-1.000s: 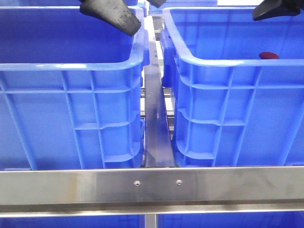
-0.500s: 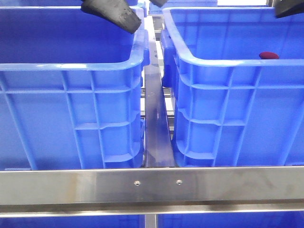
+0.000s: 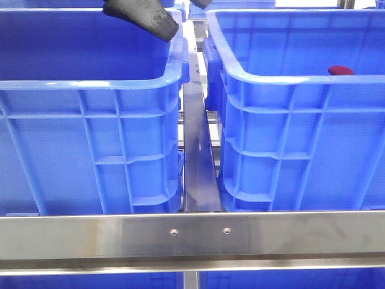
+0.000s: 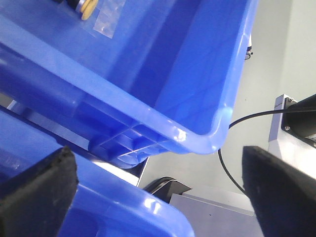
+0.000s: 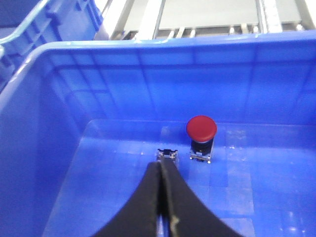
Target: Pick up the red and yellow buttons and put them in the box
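Looking down into the right crate [image 5: 29, 148] now. Spotted the red button [image 5: 201, 128], standing upright on its small base on that crate's floor, toward the far wall. Just beside it, a small metal-edged part [image 5: 167, 154]. Above that same floor, the right pincer [image 5: 161, 170], pinched fully closed and empty, tips near the small part, clear of the button. Off to the left of the right crate, across the steel rail [image 3: 197, 150] and over the left crate [image 3: 90, 138], the left pincer [image 4: 157, 163], spread wide, holding nothing.
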`<state>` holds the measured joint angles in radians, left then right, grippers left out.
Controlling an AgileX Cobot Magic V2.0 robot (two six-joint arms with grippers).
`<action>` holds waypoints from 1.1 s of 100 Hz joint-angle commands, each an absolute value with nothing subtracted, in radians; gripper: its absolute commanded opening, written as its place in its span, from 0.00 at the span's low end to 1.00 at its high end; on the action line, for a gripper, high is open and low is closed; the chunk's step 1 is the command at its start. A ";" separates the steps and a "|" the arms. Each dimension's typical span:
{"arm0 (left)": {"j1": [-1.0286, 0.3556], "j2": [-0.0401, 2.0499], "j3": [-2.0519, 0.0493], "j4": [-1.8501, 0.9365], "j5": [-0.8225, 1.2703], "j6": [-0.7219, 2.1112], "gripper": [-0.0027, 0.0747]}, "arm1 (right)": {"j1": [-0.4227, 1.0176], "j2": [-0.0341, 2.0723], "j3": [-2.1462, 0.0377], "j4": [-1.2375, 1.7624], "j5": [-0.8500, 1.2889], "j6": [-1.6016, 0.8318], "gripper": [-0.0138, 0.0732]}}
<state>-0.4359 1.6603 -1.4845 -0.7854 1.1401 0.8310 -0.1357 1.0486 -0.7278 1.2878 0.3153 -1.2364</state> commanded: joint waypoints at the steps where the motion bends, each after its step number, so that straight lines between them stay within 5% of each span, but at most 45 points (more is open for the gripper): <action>1: -0.441 1.618 -1.514 -0.849 1.126 0.821 0.86 | -0.138 0.969 -0.715 1.317 0.296 -1.261 0.03; 84: -0.441 1.616 -1.514 -0.852 1.102 0.821 0.77 | -0.138 0.357 -0.340 1.318 0.317 -1.261 0.03; 98: -0.441 1.614 -1.514 -0.856 1.102 0.814 0.56 | -0.138 0.356 -0.340 1.318 0.353 -1.261 0.03; 110: -0.441 1.607 -1.514 -0.856 1.100 0.814 0.27 | -0.138 0.356 -0.340 1.318 0.371 -1.261 0.09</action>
